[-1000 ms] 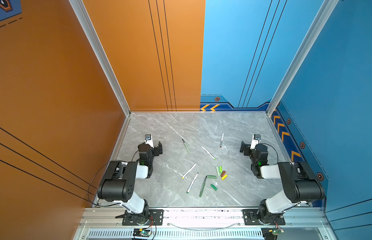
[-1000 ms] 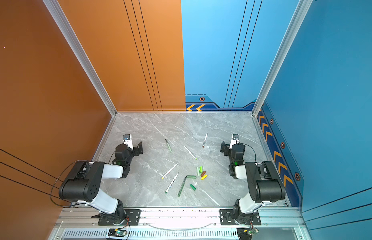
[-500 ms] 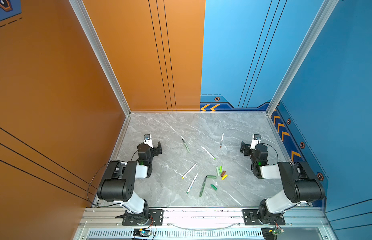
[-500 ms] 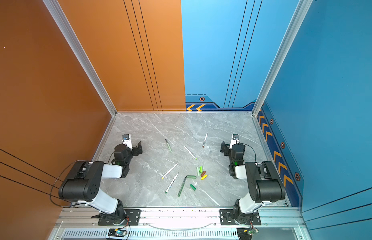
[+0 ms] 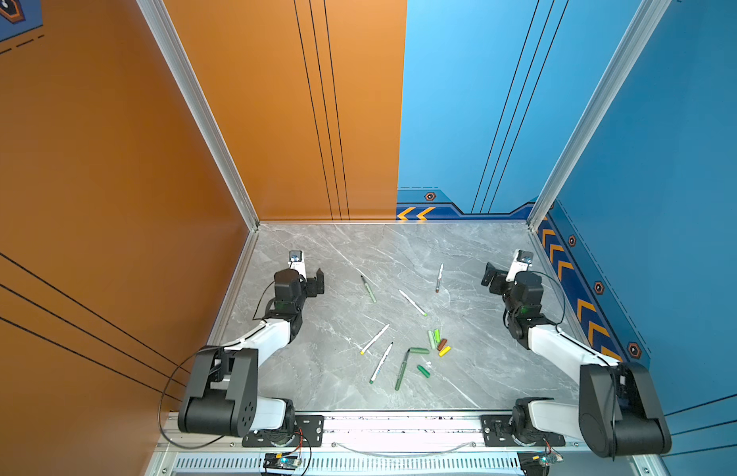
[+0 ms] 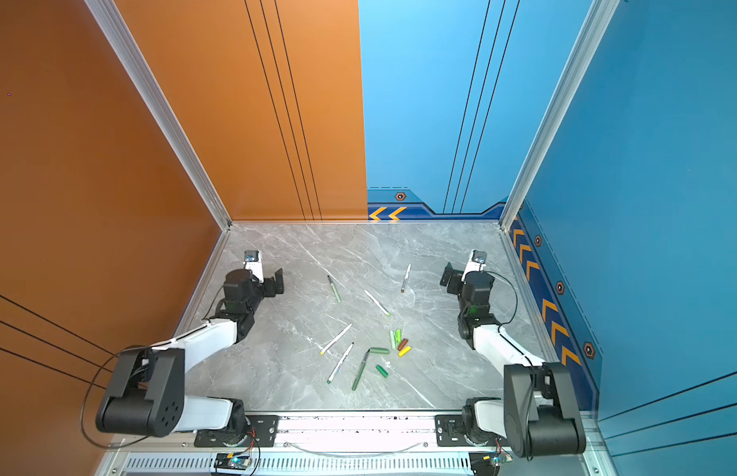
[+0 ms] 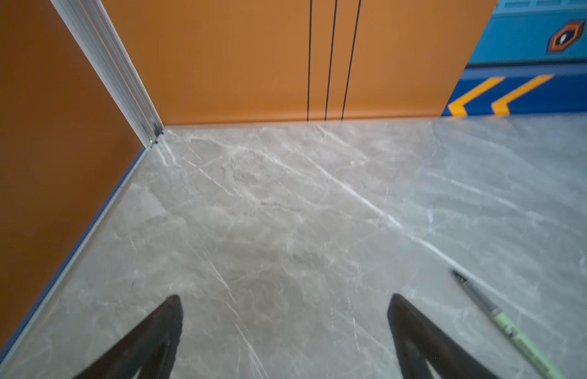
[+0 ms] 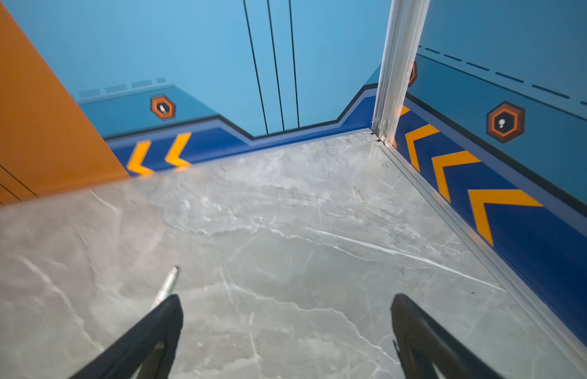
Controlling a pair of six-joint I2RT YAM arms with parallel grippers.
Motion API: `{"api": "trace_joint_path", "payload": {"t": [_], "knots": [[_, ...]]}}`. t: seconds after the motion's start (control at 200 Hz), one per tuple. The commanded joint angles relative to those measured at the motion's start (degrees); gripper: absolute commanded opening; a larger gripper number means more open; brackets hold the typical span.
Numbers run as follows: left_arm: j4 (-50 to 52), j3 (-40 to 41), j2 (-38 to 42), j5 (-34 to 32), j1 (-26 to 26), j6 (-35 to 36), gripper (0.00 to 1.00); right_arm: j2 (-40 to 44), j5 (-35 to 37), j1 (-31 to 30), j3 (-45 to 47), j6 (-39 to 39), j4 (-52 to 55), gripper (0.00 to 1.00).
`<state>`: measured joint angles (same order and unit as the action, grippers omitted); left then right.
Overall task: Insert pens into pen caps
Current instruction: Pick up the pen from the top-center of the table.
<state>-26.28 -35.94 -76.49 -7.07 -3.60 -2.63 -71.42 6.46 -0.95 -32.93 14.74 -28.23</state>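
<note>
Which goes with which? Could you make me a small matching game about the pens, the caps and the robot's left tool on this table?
Things:
1. yellow cap
2. pale green pen
3. brown-tipped pen
4. left tool

Places or states:
A. open, holding nothing
B. the pen lying nearest the right tool
C. lying right beside the brown cap
D. the pen lying nearest the left tool

Pairs: 1-C, 2-D, 3-B, 4-A.
</note>
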Motion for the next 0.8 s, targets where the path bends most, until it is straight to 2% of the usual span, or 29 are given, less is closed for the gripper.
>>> {"api": "trace_joint_path", "payload": {"t": [0.0, 0.04, 0.085, 0.135, 0.155, 0.175, 0.245, 0.34, 0.496, 0.636, 0.796], "knots": [[22.86, -8.32, 2.87, -0.12, 1.91, -11.79, 0.98, 2.14, -14.42, 4.79, -0.52, 16.64, 7.68, 0.99], [25.58, -10.21, 3.00, 6.66, 3.54, -13.19, 0.98, 2.07, -18.99, 6.24, 1.28, 19.95, 2.47, 1.00], [24.03, -10.27, 3.06, 14.65, 5.35, -17.07, 0.98, 1.96, -21.66, 6.95, 1.76, 21.86, 0.55, 0.99], [20.07, -9.61, 2.94, 22.70, 6.53, -20.47, 0.98, 1.90, -20.97, 6.42, -0.80, 21.25, 6.44, 0.96], [18.75, -9.50, 2.86, 24.74, 6.51, -21.43, 1.00, 1.82, -20.43, 5.87, -2.00, 20.35, 9.74, 0.96], [18.39, -9.74, 2.84, 25.64, 6.12, -22.11, 0.98, 1.54, -19.90, 4.95, -3.09, 19.18, 12.54, 0.95], [19.79, -10.82, 2.90, 24.13, 3.00, -21.56, 0.95, 0.46, -13.11, 0.38, -8.61, 15.15, 25.05, 0.93], [25.28, -13.52, 2.63, 19.18, -4.11, -17.32, 0.95, -3.22, -4.76, -6.91, -16.60, 10.34, 39.27, 0.91], [33.27, -18.53, 0.23, 11.68, -16.28, -10.90, 0.96, -11.45, 4.33, -16.23, -25.26, 8.11, 50.71, 0.84], [35.33, -20.64, -1.74, 9.42, -25.00, -8.06, 0.96, -21.66, 3.70, -19.11, -32.51, 9.84, 55.15, 0.74], [36.48, -22.40, -3.73, 8.57, -31.68, -6.46, 0.96, -31.16, 3.72, -20.44, -40.03, 10.86, 58.00, 0.71]]}}
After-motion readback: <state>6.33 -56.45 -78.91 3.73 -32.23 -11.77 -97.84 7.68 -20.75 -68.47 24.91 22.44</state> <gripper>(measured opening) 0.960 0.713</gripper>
